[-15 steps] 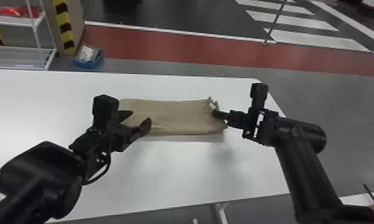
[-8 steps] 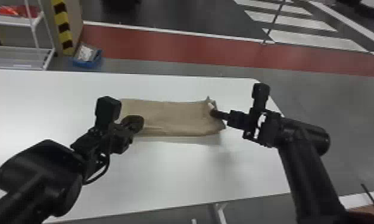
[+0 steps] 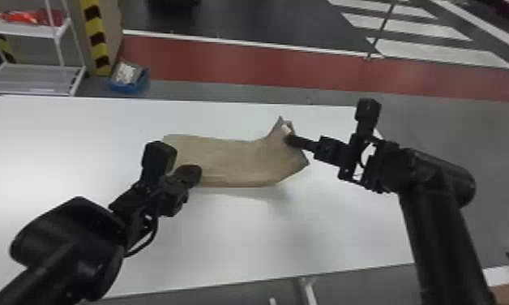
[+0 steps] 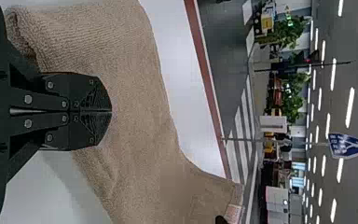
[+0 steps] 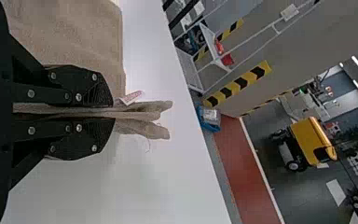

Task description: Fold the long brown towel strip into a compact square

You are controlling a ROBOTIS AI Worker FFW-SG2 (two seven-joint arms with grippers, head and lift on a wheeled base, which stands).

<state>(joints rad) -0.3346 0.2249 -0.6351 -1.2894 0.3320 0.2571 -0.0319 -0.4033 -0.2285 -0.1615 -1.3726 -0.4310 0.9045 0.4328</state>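
Across the white surface lies the brown towel, a wide band running from the left pincer to the right pincer. The right one pinches the towel's right end, layers of cloth caught between its black fingers and poking out past their tips; that end is drawn up into a raised peak, with a small white tag beside the tips. The left one is over the towel's left part, its two fingers pressed together; whether they touch the cloth, I cannot tell.
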